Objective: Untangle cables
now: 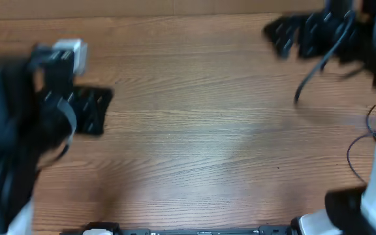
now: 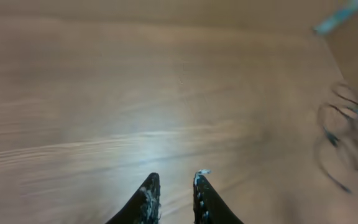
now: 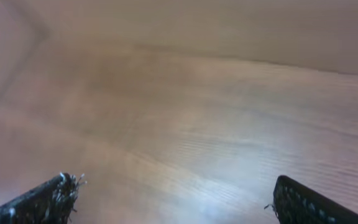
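Thin dark cables [image 2: 331,138] (blurred), loosely looped, on wooden table [image 2: 166,93]

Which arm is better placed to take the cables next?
Right. The cables lie on the table at its right edge, on that arm's side, and the right gripper is wide open. The left gripper is far off, its jaws barely apart.

Overhead view. The middle of the bench [image 1: 194,143] is open wood from near edge to far edge, where a gripper could pass. The left arm [image 1: 12,130] fills the left side. The right arm [image 1: 344,32] fills the far right corner, with a dark cord [image 1: 311,75] hanging beneath it. Thin cables [image 1: 356,147] loop along the right edge.
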### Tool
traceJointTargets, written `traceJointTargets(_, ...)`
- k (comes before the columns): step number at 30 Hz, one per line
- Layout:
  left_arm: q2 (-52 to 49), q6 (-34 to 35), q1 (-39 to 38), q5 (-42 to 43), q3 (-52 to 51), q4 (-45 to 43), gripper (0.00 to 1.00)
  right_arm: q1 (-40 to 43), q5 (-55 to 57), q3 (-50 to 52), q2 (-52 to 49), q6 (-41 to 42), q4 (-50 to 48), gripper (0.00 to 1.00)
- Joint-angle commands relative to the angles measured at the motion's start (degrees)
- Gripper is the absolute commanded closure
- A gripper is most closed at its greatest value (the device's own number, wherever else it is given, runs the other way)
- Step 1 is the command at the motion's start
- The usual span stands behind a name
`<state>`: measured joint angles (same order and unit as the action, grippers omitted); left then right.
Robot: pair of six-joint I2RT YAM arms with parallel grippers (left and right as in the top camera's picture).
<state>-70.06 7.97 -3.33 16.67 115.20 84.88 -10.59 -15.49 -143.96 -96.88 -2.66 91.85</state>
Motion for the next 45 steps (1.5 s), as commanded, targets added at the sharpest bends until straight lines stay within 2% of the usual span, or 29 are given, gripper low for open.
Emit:
traceJointTargets(1, 7.2, 1.0, -0.1, -10.8, 0.3, 1.4, 0.81, -8.7, 11.6, -1.2, 5.4, -1.2, 2.2, 0.0)
traceJointTargets(8, 19.6, 0.6, -0.1, -17.3, -3.2, 3.4, 0.81, -27.2, 33.1, -1.1, 11.2, 13.9, 5.2, 0.0)
traceJointTargets(12, 24.8, 0.7, -0.1, -18.2, -11.0, 2.4, 0.81, -33.0, 34.5, 0.8, 15.5, 16.4, 5.2, 0.0)
traceJointTargets(20, 29.0, 4.2, -0.1, -18.1, -31.4, -5.0, 0.81, -34.0, 45.9, 7.5, 22.3, 23.4, 5.2, 0.0)
traceJointTargets(25, 29.0, 4.9, -0.1, -11.0, -42.8, -11.6, 0.81, -34.0, 48.2, 15.0, 25.6, 25.7, 5.2, 0.0)
traceJointTargets(29, 29.0, 4.9, -0.1, -6.5, -47.2, -15.4, 0.81, -34.0, 47.8, 25.4, 28.2, 31.3, 5.2, 0.0)
traceJointTargets(32, 29.0, 4.9, -0.1, -6.1, -47.6, -16.9, 0.79, -34.0, 47.8, 33.4, 29.4, 34.6, 4.3, 0.0)
traceJointTargets(35, 29.0, 5.6, -0.1, -6.1, -47.6, -17.9, 0.69, -34.0, 48.0, 38.7, 29.2, 34.6, 2.4, 0.0)
traceJointTargets(37, 29.0, 6.8, -0.1, -6.1, -47.6, -17.8, 0.53, -34.0, 48.0, 40.2, 28.3, 34.3, 1.1, 0.0)
traceJointTargets(41, 28.9, 7.9, -0.1, -6.1, -47.6, -17.4, 0.37, -34.0, 48.0, 40.5, 25.9, 34.3, 0.2, 0.0)
traceJointTargets(42, 28.9, 7.9, -0.1, -6.1, -47.6, -17.4, 0.24, -34.0, 48.0, 40.5, 25.1, 34.4, 0.2, 0.0)
traceJointTargets(43, 28.9, 7.9, -0.1, -6.1, -47.6, -17.4, 0.03, -34.0, 48.0, 40.5, 24.5, 34.4, 0.2, 0.0)
traceJointTargets(45, 28.9, 7.9, -0.1, -6.1, -47.6, -17.4, 0.01, -34.0, 48.0, 40.5, 23.1, 34.3, 0.2, 0.0)
